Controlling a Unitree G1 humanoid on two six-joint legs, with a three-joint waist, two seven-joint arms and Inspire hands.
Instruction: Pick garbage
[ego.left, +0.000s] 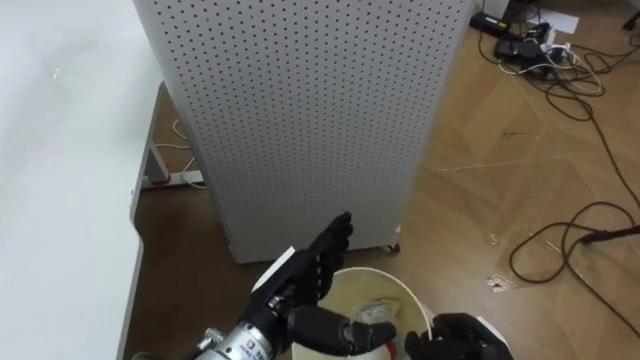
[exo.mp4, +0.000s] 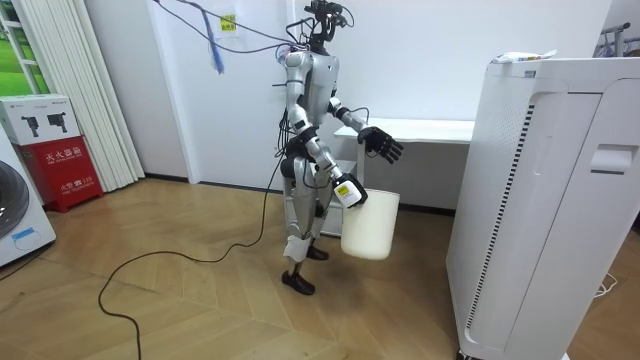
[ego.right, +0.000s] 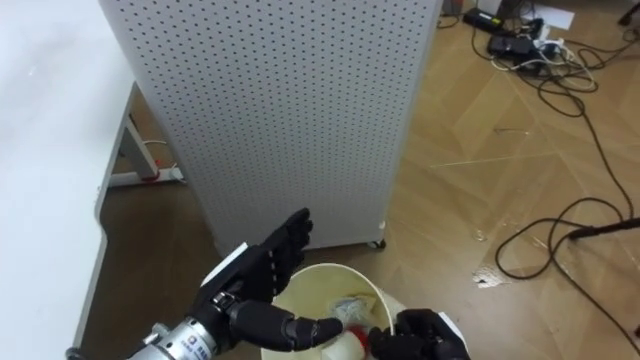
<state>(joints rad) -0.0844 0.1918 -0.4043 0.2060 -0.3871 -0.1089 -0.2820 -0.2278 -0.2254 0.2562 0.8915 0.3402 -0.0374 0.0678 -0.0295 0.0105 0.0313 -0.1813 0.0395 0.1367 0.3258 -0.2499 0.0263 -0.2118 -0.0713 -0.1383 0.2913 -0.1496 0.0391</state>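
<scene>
Room view: robot stands upright with a white bin (exo.mp4: 370, 228) held low in front of its legs. A white table (exo.mp4: 430, 130) is behind the bin, and a tall white air purifier (exo.mp4: 540, 200) is on the room view's right of the bin.

Right hand (ego.left: 460, 342) is curled on the bin's rim and carries it. Left hand (ego.left: 318, 262) is just above the bin's mouth with fingers straight and thumb stretched across the opening, holding nothing.

Garbage (ego.left: 375, 312) is pale crumpled wrappers lying inside the bin, under that thumb.

Progress, my read: some pickup is done and that load is stowed. What may be left is one small pale scrap (ego.left: 497, 284) on the wood floor (ego.left: 480, 200), right of the bin and apart from it. I can't tell whether it's litter or a floor mark.
</scene>
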